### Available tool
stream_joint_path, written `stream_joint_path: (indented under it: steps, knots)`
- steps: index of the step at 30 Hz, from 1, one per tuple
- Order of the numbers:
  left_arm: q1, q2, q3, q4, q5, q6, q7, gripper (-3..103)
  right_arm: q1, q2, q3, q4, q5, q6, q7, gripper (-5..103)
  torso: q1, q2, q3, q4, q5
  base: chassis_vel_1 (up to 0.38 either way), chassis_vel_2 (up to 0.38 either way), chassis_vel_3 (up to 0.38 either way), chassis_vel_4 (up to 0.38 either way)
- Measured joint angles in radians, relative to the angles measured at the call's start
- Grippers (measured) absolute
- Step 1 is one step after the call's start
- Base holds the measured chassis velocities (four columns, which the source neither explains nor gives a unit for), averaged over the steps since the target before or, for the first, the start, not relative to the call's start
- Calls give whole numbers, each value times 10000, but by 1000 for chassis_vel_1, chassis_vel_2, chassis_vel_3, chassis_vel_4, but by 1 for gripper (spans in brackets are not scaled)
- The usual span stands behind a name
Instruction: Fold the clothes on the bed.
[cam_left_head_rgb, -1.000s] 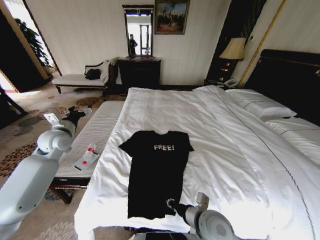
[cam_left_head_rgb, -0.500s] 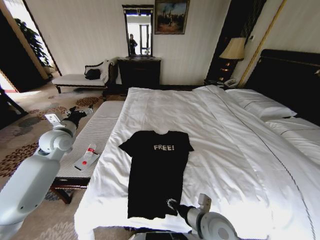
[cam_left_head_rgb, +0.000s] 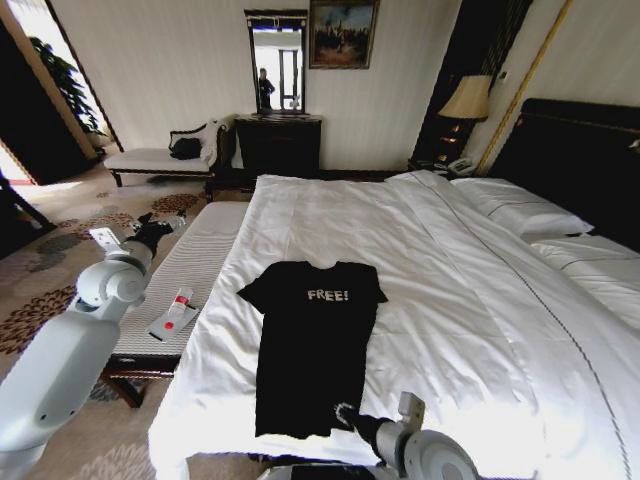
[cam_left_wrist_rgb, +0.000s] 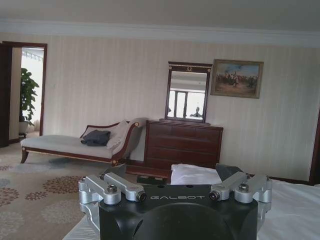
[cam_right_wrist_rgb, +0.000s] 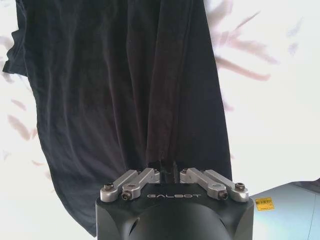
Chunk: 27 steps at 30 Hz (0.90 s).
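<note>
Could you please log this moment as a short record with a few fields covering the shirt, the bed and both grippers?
garment: black T-shirt with white "FREE!" lettering, lying flat and unfolded
surface: bed with white sheets
right gripper: fingers close together at the shirt's hem, near the foot of the bed
left gripper: raised off to the side above the striped bench, apart from the shirt
folding: not yet begun

Both arms have pale grey, rounded shells. The left gripper (cam_left_wrist_rgb: 175, 186) and right gripper (cam_right_wrist_rgb: 166, 168) have black bodies lettered "GALBOT" in white, silver linkage bars with dark screws flanking each.
</note>
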Motion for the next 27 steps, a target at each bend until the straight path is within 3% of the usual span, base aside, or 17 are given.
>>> stream_joint_path:
  steps: [1, 3, 4, 14, 19, 23, 26, 27]
  knots:
    - [13, 5, -13, -9, 0, 0, 0, 100, 7, 0, -11, 4, 0, 0, 0, 12, 0, 0, 0, 0, 0, 0, 0, 0, 0]
    - [31, 22, -40, -18, 0, 0, -1, 100, -2, -4, -26, 54, 0, 1, 3, 12, 0, 0, 0, -1, 0, 0, 0, 0, 0]
    - [42, 34, -67, -19, 0, 0, -2, 100, -29, -21, -23, 110, 0, 6, 5, 3, 0, 0, 0, 0, 0, 0, 0, 0, 0]
    - [54, -37, -147, -16, 4, 0, -5, 100, -542, -340, 575, 754, 48, 188, 18, 0, 0, 0, 0, -1, 0, 0, 0, 0, 0]
    - [33, -125, -182, -27, 12, -4, -4, 100, -894, -793, 1385, 810, 39, 310, 230, 0, -1, 0, 0, -1, 1, 0, 0, 0, 0]
    - [42, -157, -341, -73, -2, -18, 4, 100, -1394, -1623, 2073, 845, -1, 295, 1268, 0, 0, 0, 0, 3, 2, 0, 0, 0, 0]
    - [67, -192, -386, -103, -7, -21, 8, 100, -1549, -1787, 2174, 837, -29, 177, 1807, 0, 0, 0, 0, 0, 0, 0, 0, 0, 0]
    - [130, -227, -468, -156, -13, -28, 20, 100, -1689, -1864, 2253, 700, -143, 111, 2362, 0, 0, 0, 0, -3, 0, 0, 0, 0, 0]
